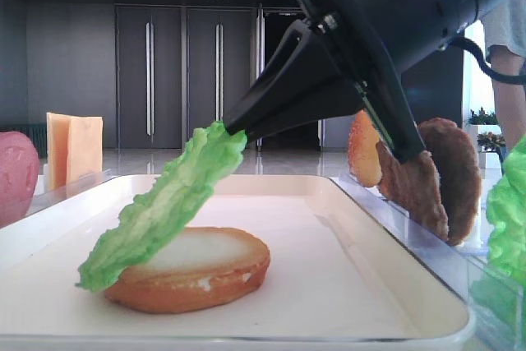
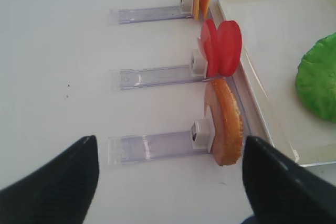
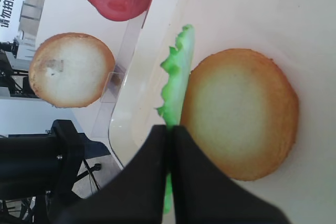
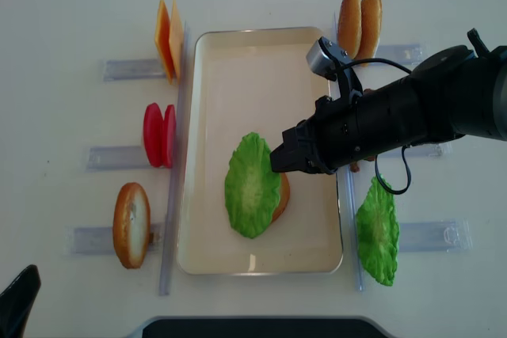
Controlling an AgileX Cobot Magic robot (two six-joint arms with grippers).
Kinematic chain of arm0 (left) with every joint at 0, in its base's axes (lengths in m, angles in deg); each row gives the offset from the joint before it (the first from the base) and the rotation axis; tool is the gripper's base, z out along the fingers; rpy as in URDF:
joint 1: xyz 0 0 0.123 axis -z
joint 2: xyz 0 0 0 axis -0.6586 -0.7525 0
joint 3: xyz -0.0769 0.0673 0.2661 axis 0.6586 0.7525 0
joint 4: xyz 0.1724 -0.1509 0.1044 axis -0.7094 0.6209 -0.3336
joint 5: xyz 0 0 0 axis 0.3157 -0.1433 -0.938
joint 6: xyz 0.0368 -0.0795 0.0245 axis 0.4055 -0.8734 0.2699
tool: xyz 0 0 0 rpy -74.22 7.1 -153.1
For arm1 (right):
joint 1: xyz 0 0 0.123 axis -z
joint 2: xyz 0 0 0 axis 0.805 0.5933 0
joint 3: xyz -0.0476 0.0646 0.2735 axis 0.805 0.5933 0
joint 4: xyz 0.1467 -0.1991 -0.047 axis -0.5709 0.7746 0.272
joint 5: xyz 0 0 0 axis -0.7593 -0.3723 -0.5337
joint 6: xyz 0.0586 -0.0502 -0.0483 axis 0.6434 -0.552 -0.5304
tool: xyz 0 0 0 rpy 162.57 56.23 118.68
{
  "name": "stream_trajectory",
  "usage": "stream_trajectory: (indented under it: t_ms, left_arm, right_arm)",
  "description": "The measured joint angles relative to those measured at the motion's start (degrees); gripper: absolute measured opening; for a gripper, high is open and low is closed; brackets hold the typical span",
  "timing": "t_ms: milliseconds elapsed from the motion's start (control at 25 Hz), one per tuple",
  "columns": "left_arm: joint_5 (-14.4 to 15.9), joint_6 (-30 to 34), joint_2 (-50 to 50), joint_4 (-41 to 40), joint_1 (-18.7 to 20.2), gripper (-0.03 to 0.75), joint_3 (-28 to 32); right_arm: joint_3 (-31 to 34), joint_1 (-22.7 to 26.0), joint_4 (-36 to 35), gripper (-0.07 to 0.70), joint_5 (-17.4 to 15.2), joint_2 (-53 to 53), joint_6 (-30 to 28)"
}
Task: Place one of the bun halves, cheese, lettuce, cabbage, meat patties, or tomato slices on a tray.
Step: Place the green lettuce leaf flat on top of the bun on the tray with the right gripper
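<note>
My right gripper (image 4: 275,157) is shut on one end of a bright green ruffled lettuce leaf (image 4: 252,184). The leaf (image 1: 164,203) slants down from the fingertips across a bun half (image 1: 205,273) that lies pale face up on the cream tray (image 1: 329,228). Its low end reaches the tray beside the bun. In the right wrist view the leaf (image 3: 176,77) stands on edge beside the bun (image 3: 239,111), pinched between the closed jaws of the right gripper (image 3: 170,128). My left gripper (image 2: 169,140) hangs open and empty over the table left of the tray.
Clear racks flank the tray: cheese slices (image 4: 166,37), tomato slices (image 4: 158,134) and a bun half (image 4: 131,223) on the left, two buns (image 4: 360,21) and another lettuce leaf (image 4: 378,231) on the right. Dark patties (image 1: 436,178) stand behind the right arm.
</note>
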Motion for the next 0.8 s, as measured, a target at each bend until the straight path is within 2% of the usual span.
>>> stream_trajectory:
  t_ms: [280, 520, 600, 800]
  left_arm:
    - [0.0, 0.0, 0.0, 0.0, 0.0, 0.653, 0.0]
    - [0.0, 0.0, 0.0, 0.0, 0.0, 0.653, 0.0]
    - [0.0, 0.0, 0.0, 0.0, 0.0, 0.653, 0.0]
    - [0.0, 0.0, 0.0, 0.0, 0.0, 0.653, 0.0]
  right_arm:
    - [0.0, 0.0, 0.0, 0.024, 0.57, 0.0, -0.16]
    - [0.0, 0.0, 0.0, 0.065, 1.33, -0.05, -0.66]
    - [0.0, 0.0, 0.0, 0.114, 1.39, -0.05, -0.97]
    - [0.0, 0.0, 0.31, 0.3, 1.59, -0.16, -1.27]
